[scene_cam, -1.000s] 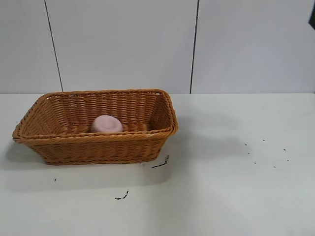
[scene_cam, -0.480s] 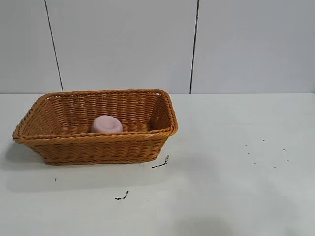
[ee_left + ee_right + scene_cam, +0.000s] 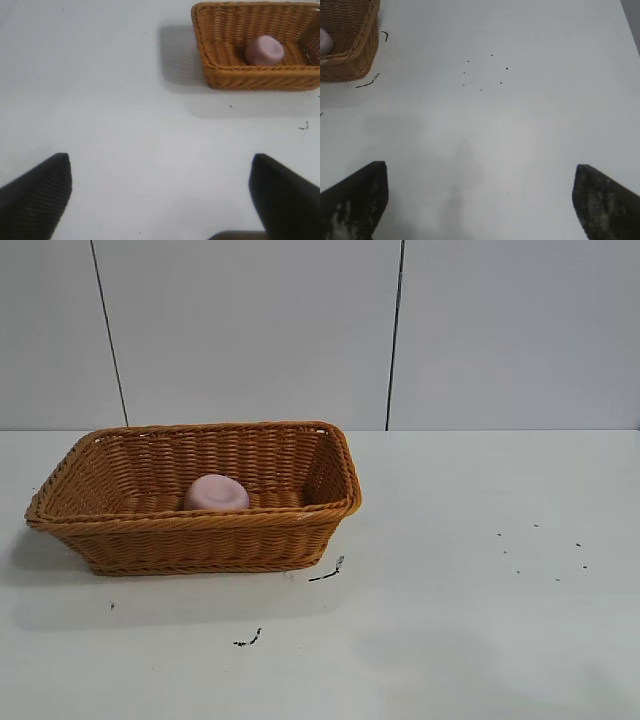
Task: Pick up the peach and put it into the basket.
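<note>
A: Peach (image 3: 216,492) first: where is it?

B: Inside the basket (image 3: 190,540), on the woven floor, about the middle of its length and close to the near long wall. The left wrist view shows it too (image 3: 264,50), sitting apart from the side walls.

A: And the basket?

B: On the tabletop (image 3: 480,620), toward the left edge and nearer the back edge than the front. Small black specks lie on the tabletop just off its near right corner, and more are scattered toward the right edge.

A: Left gripper (image 3: 160,197)?

B: Over bare tabletop, well apart from the basket, its 2 fingers (image 3: 37,192) spread wide and holding nothing.

A: Right gripper (image 3: 480,200)?

B: Likewise over bare tabletop, fingers (image 3: 605,205) released and wide apart, empty. Only a corner of the basket (image 3: 345,45) shows in its view.
</note>
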`<state>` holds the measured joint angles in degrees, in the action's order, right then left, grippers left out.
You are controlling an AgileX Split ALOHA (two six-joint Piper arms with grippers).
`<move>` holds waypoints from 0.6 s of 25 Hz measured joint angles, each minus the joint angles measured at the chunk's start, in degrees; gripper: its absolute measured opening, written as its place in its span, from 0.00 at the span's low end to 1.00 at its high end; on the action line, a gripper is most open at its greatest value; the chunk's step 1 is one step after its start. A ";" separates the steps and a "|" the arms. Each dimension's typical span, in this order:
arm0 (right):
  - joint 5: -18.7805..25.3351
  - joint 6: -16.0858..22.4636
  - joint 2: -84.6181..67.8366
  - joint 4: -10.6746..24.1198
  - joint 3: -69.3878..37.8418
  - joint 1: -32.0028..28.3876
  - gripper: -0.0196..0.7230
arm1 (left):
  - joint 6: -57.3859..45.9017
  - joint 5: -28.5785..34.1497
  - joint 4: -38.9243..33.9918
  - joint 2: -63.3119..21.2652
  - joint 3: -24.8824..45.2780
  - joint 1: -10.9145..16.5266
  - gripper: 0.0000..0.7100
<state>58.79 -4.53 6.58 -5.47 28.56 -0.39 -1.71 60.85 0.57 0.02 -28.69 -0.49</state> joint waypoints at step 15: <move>-0.03 0.00 -6.83 -0.28 0.00 1.91 0.96 | 0.00 0.00 0.00 0.00 0.00 0.00 0.98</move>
<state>58.77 -4.53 -0.25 -5.75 28.56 1.51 -1.71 60.85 0.57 0.02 -28.69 -0.49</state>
